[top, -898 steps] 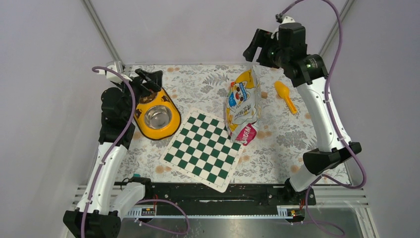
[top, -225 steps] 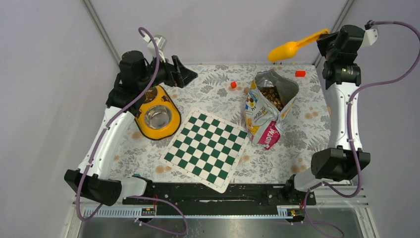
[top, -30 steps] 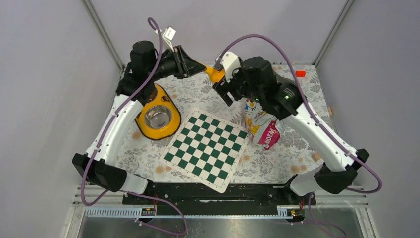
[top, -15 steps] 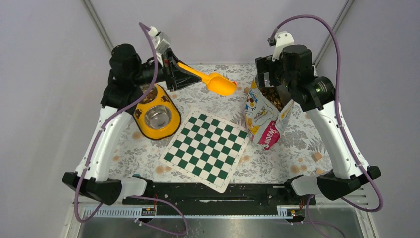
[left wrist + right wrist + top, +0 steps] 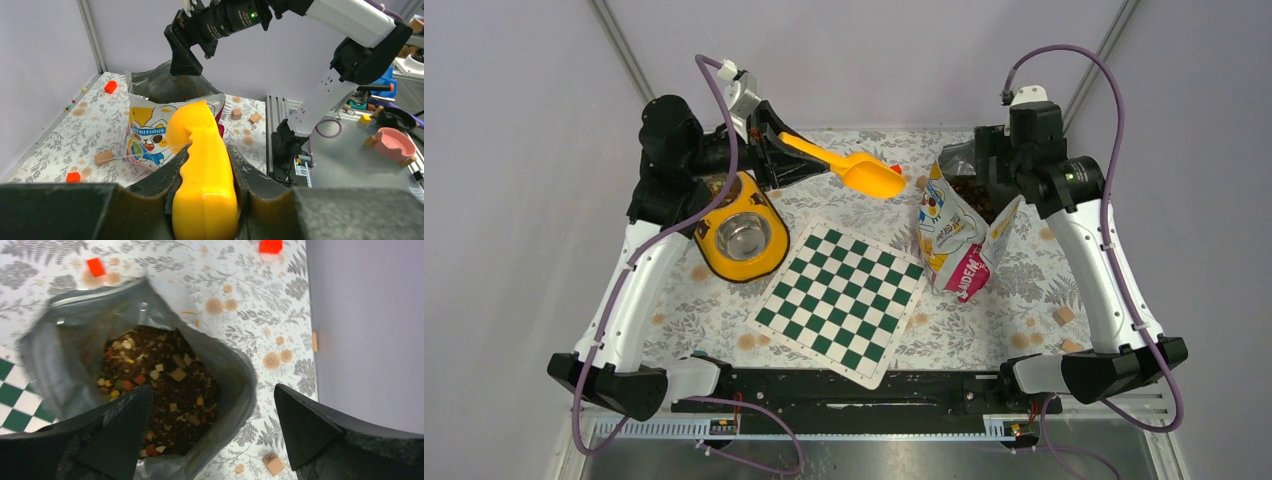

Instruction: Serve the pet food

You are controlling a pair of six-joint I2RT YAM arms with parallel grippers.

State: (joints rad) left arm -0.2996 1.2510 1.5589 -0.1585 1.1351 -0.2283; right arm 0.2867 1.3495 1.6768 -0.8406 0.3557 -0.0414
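Brown pet food (image 5: 167,390), yellow scoop (image 5: 852,170), green-checkered mat (image 5: 841,293).

The bench (image 5: 714,300) was spread with a grey floral cloth. A green-and-white chequered mat (image 5: 839,300) lay skewed at its middle, one corner reaching the near edge. Just left of the mat's far corner sat a yellow feeder (image 5: 776,228) with a steel bowl. Right of the mat stood an open food bag (image 5: 951,240), its base touching the mat's right corner. A tan block (image 5: 921,181) lay just left of the bag's mouth, another (image 5: 1062,316) near the right edge. One red cube (image 5: 73,176) lay near the first block, a second (image 5: 110,87) by the far wall.
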